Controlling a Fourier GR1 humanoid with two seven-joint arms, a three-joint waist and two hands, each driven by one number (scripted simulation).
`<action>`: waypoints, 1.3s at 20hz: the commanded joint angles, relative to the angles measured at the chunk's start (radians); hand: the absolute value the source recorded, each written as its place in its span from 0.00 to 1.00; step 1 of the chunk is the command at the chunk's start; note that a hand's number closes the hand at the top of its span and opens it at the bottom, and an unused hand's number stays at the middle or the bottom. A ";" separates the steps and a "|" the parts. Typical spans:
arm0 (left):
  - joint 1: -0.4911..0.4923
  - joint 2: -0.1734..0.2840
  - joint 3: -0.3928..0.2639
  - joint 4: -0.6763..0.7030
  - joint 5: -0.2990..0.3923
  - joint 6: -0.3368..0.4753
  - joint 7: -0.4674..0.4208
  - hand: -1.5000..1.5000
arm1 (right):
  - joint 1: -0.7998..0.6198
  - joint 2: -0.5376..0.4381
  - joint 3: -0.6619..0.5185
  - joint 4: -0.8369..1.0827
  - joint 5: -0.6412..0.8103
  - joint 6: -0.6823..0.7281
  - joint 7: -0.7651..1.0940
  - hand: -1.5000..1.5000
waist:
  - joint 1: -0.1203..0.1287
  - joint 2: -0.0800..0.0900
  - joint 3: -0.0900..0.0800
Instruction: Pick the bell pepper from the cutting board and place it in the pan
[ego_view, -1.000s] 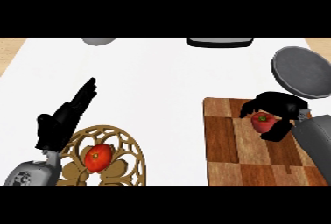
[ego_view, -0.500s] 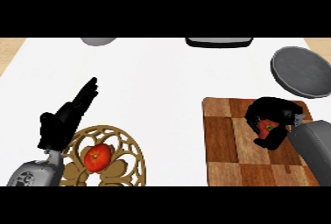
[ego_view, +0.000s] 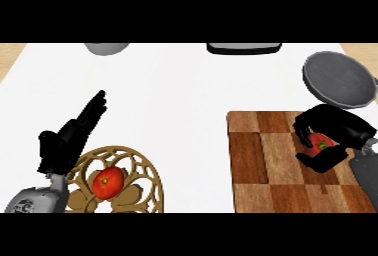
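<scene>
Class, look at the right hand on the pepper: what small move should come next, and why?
Probably lift it straight up. The right hand already has its fingers and thumb curled round the pepper, which appears to sit low over the board. The pan lies just beyond the board's far edge, so raising first should clear the way.

Bright, even light; faint shadows

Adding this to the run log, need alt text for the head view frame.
The robot's black right hand curls round a red bell pepper on the brown wooden cutting board, just below the round grey pan. The black left hand rests open at the left, above a tan openwork basket holding a red tomato-like fruit.
</scene>
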 joint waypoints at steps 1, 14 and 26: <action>0.018 0.041 0.066 0.008 0.030 -0.010 -0.002 0.50 | 0.176 0.031 -0.075 -0.191 0.013 -0.160 0.095 1.00 | -0.052 -0.013 0.000; 0.011 -0.027 -0.003 0.012 -0.033 0.010 -0.031 0.50 | 0.519 0.174 -0.345 -0.761 -0.120 -0.345 0.169 1.00 | 0.004 0.006 0.001; -0.018 -0.017 0.037 -0.022 0.000 -0.051 0.024 0.50 | 0.106 0.121 -0.502 -0.234 -0.261 -0.345 0.158 1.00 | 0.033 0.011 0.001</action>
